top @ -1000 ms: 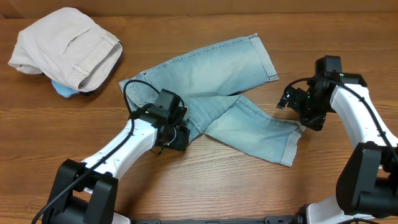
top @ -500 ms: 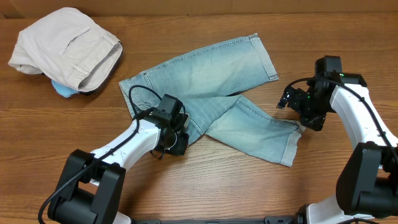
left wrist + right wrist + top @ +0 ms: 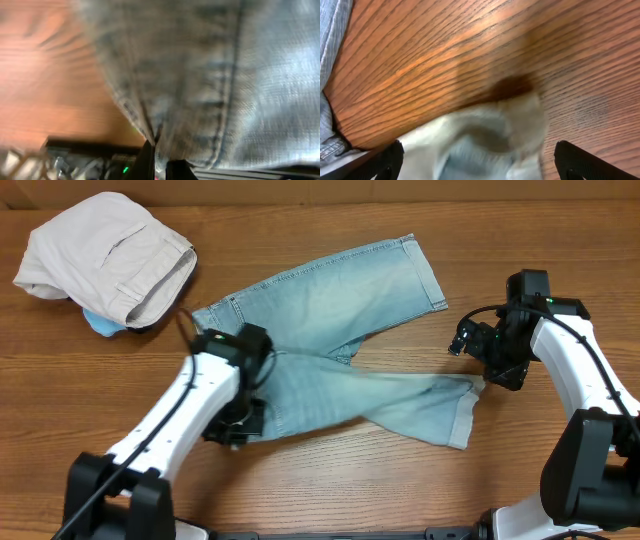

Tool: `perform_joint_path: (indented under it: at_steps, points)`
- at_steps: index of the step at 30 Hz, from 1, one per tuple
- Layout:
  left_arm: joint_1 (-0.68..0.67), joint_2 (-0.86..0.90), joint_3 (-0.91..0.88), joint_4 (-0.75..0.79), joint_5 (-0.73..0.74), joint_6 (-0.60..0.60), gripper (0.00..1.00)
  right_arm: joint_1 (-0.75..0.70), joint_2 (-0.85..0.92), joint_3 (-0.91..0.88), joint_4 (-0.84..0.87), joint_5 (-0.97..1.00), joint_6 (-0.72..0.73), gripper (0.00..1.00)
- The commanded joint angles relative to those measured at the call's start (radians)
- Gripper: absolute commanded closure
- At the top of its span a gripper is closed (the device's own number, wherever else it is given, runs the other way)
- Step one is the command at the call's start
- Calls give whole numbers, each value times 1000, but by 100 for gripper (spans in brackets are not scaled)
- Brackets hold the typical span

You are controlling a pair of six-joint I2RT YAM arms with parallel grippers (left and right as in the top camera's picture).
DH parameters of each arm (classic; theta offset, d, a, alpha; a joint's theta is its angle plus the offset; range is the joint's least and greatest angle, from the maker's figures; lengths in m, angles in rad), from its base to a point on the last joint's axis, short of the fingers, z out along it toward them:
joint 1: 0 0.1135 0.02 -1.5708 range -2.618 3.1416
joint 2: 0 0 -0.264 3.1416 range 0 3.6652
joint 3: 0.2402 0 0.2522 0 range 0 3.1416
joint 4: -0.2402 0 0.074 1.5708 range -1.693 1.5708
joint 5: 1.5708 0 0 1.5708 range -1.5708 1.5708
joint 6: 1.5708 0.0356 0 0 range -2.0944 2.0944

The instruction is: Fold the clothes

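Blurred wrist view: left end effector (image 3: 159, 162) seemingly pinches jeans (image 3: 225, 75); right end effector (image 3: 480, 156) spread around hem (image 3: 487, 122).

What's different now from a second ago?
The left arm, its jaws shut on the jeans, pulled back toward its base and leftward, dragging the denim and stretching the lower leg out. The right arm at the hem and the khaki trousers stayed put.

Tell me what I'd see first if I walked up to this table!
The light blue jeans sprawl across the middle of the wooden table, their legs splayed toward the right. The left gripper pinches the denim at its left end, and the right gripper sits open at one leg's hem. A folded pair of beige khaki trousers rests in the far left corner.
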Motion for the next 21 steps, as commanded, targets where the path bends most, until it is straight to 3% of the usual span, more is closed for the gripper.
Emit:
perform_joint_path:
  at_steps: [1,5,7,11,12,16,19,21]
  points:
    - [53,-32,18,-18,-96,-87,96,-2,-8,-3,-8,-26,6,0]
    - [107,-37,18,-14,-106,-87,96,-2,-8,-52,-2,-31,6,2]
    - [142,-37,18,-10,-106,-87,96,-2,-8,-98,24,-33,10,20]
    - [222,-40,21,-12,-141,-87,96,-2,-8,-194,91,-125,9,35]
    - [250,-43,25,-14,-151,-88,96,-2,-8,-213,107,-164,-1,34]
    - [390,-68,43,0,-137,-121,96,-2,-8,-257,145,-268,-40,14]
    - [488,-82,63,58,29,-5,96,-2,-8,-255,148,-315,-96,14]
    - [522,-82,84,91,143,80,96,-2,-10,-252,141,-486,-261,15]
